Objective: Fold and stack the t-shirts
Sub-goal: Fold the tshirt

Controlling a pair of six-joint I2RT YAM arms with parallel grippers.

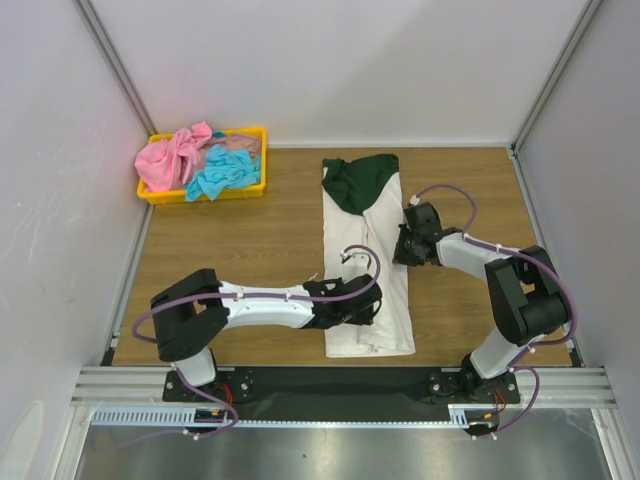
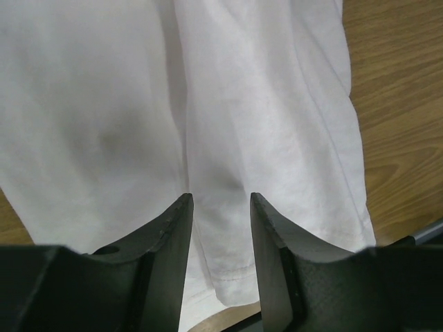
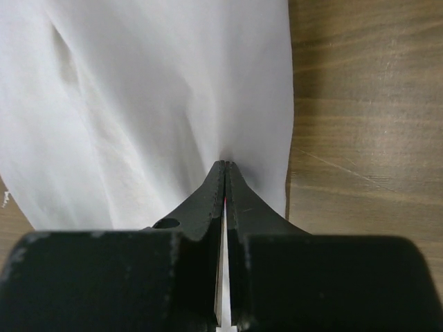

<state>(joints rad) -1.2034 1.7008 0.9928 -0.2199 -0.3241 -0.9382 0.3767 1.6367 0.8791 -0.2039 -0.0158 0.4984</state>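
On wooden table (image 1: 270, 240), white-walled enclosure: white t-shirt (image 1: 392, 290) folded lengthwise; yellow tray (image 1: 205, 197) far-left corner. Left gripper (image 2: 221, 200) spread; right gripper (image 3: 225, 164) shut, over shirt near edge.

We see white t-shirt (image 1: 372, 290), plain, dark green at far end. Pink t-shirt (image 1: 172, 158), turquoise t-shirt (image 1: 222, 172), yellow tray (image 1: 205, 196). Table (image 1: 250, 235): brown wood grain. Left gripper (image 2: 220, 198), right gripper (image 3: 225, 166): we call both black. Cables (image 1: 352, 292) purple.
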